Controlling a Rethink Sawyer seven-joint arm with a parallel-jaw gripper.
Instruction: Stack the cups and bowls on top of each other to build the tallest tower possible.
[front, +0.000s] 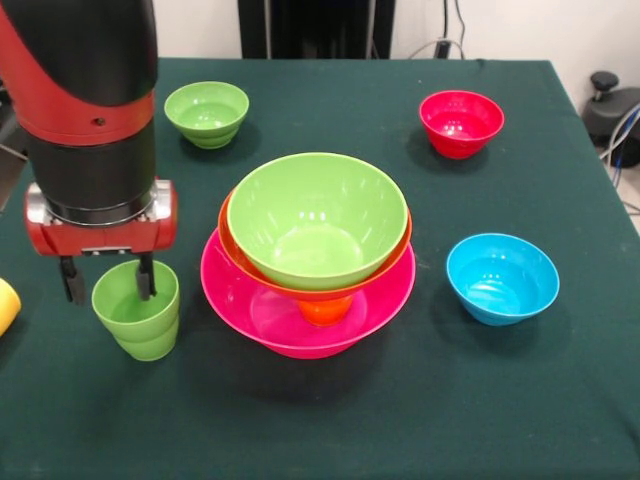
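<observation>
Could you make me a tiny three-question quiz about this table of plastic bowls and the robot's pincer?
1. True or false: the large glossy green plastic bowl sits inside the large orange plastic bowl.
2. Which colour is the widest bowl at the pile's bottom? A pink, B blue, C red.
3. Fill in: one pincer finger dips inside the small green plastic ____.

Key: 1 true. 2 A, the very large pink plastic bowl. 3 cup.
</observation>
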